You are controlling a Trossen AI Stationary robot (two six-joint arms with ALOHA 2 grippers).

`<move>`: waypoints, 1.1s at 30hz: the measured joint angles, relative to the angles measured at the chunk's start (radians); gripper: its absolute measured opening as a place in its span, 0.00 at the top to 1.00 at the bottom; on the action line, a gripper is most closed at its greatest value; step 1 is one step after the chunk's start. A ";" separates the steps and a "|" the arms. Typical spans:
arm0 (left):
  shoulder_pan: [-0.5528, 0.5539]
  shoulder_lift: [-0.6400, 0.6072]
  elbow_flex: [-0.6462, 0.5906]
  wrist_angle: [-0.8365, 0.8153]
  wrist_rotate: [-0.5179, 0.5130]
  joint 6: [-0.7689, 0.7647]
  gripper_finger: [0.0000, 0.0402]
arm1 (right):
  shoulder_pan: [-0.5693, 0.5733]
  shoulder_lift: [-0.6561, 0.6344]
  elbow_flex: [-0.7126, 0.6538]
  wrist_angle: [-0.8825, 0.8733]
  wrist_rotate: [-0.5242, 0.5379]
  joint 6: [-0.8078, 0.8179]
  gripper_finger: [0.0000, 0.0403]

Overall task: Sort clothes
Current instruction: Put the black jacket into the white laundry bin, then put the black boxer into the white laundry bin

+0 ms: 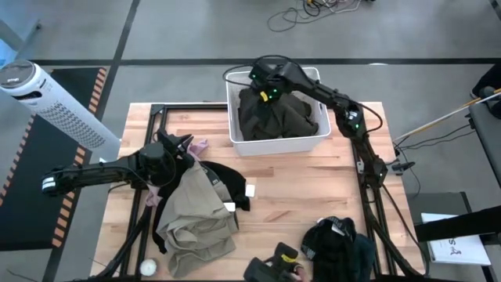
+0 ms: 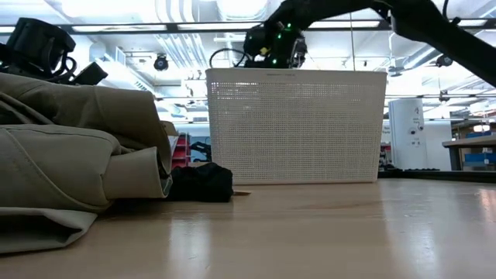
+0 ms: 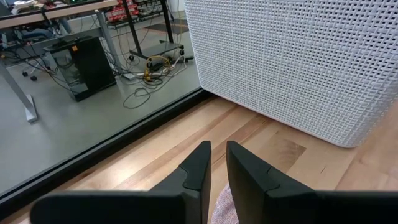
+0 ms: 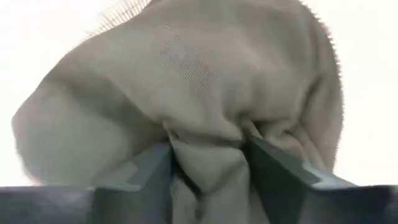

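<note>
Wooden table carries white basket, beige-khaki garment, black garment

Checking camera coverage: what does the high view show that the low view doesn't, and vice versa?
High only: the dark olive garment inside the basket, the right gripper down on it, the left gripper at the pink garment, and dark clothes at the table's near edge. Low only: the basket's perforated side wall and the room behind. Both: basket, khaki garment, black garment.

Garment in the basket at the table's back, heaped clothes front-left, another pile front-right
</note>
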 joint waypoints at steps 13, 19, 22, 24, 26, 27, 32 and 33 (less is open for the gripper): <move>0.000 0.001 0.000 -0.001 0.000 0.000 0.91 | 0.065 -0.301 0.003 -0.110 0.002 0.019 0.27; 0.000 0.002 0.000 0.000 0.000 0.000 0.91 | 0.185 -0.416 0.003 -0.289 0.008 0.099 0.48; 0.000 0.001 0.000 0.000 0.000 0.000 0.91 | 0.274 -0.462 -0.010 -0.279 -0.003 0.151 0.62; 0.000 0.001 0.000 0.000 0.000 0.000 0.91 | 0.342 -0.485 -0.012 -0.282 -0.026 0.159 0.72; 0.000 0.001 0.000 0.000 0.000 0.000 0.91 | 0.407 -0.504 -0.015 -0.281 -0.042 0.186 0.82; 0.000 0.001 0.000 0.000 0.000 0.000 0.91 | 0.436 -0.513 -0.021 -0.281 -0.048 0.205 0.86; 0.000 0.003 0.000 0.000 0.000 0.000 0.91 | 0.582 -0.542 -0.084 -0.281 -0.047 0.286 0.99; 0.000 0.003 0.000 0.000 0.000 0.000 0.91 | 0.609 -0.548 -0.107 -0.281 -0.050 0.305 0.99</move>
